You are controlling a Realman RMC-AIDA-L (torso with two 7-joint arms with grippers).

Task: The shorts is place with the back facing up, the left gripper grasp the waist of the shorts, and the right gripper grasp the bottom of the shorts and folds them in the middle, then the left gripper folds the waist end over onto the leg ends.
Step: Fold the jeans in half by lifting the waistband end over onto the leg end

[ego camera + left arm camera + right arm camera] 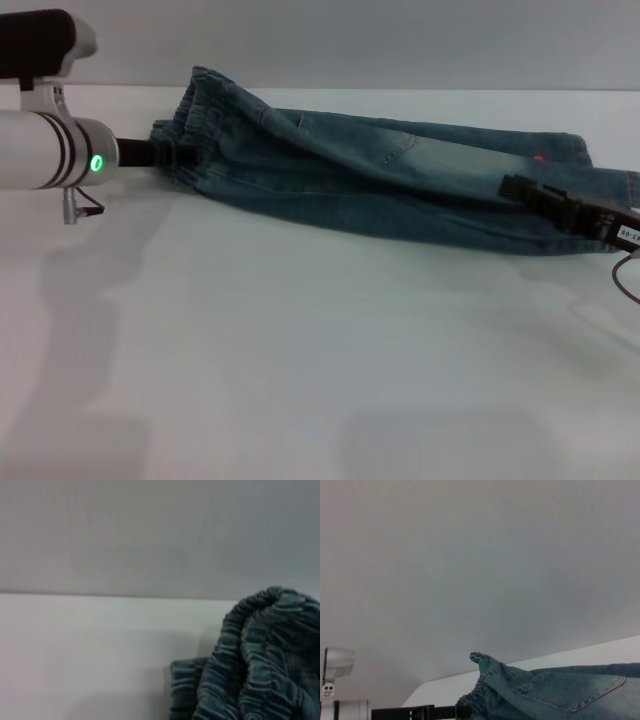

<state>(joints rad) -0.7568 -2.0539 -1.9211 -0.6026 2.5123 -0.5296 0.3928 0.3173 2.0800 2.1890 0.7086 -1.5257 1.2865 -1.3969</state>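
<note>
Lying folded, shorts [400,175] meet left gripper [170,155] jaws at waist [205,110].

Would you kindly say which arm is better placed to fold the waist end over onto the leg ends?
Left: its pincer is at the blue denim shorts' ruffled waistband.
</note>
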